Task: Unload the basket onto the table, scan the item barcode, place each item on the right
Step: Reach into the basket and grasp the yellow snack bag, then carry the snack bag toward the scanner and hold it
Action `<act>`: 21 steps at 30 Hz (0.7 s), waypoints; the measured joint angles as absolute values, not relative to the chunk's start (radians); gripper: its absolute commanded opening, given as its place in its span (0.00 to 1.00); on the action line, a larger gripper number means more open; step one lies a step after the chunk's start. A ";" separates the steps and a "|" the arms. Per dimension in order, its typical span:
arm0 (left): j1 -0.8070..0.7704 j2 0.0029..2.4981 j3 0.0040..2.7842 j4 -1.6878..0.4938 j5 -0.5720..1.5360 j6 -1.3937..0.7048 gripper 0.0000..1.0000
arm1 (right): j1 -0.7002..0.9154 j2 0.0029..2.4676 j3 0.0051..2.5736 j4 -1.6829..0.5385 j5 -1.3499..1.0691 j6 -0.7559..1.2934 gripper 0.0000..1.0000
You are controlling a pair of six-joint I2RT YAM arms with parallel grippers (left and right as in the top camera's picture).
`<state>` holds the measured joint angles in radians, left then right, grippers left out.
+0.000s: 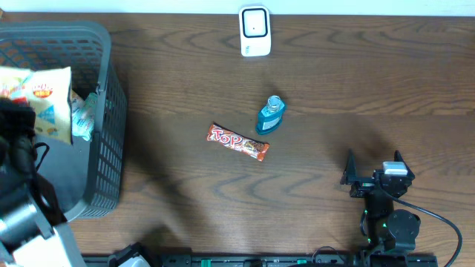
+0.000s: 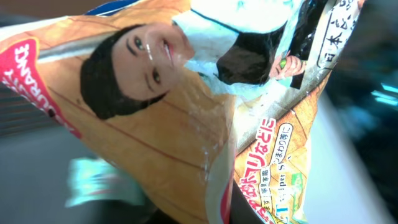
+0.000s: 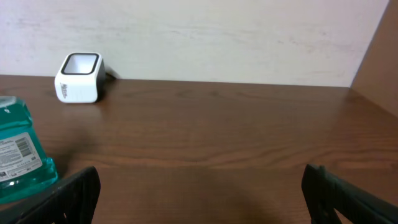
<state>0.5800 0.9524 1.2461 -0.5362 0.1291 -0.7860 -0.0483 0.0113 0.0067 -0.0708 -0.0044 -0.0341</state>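
Black right gripper [image 1: 373, 163], your near right: jaws wide apart, holding nothing. Your left gripper [image 1: 16, 111]: clamped tight on snack bag [image 2: 155, 137], bag above grey basket [image 1: 107, 148] at table's left. Mid-table: candy bar [image 1: 237, 142], teal bottle [image 1: 271, 115] just beyond it. Far edge: white scanner [image 1: 254, 31], well apart from bag.

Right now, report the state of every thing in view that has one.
Grey plastic mesh basket: upright, packets inside.
Left end effector: shut on the orange printed snack bag, over the basket.
Right end effector: open, empty.
Teal plastic bottle: upright.
Red candy bar: lying flat on the wooden table.
White box-shaped scanner: standing upright.
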 measured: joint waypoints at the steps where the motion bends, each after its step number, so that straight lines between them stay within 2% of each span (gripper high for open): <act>1: 0.570 0.933 1.246 -0.513 0.174 -0.786 0.07 | -0.048 0.011 0.007 -0.071 -0.004 -0.035 0.99; 5: 0.470 0.879 1.246 -0.507 0.328 -0.786 0.07 | -0.048 0.011 0.007 -0.071 -0.004 -0.034 0.99; 12: 0.149 0.901 1.246 -0.517 0.421 -0.728 0.07 | -0.048 0.011 0.007 -0.071 -0.004 -0.034 0.99; 21: -0.300 1.036 1.246 -0.414 0.426 -0.416 0.07 | -0.048 0.011 0.007 -0.070 -0.004 -0.034 0.99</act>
<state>-0.3000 1.0355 1.2461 -0.4137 0.4263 -0.4164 -0.0483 0.0109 0.0071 -0.0704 -0.0040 -0.0341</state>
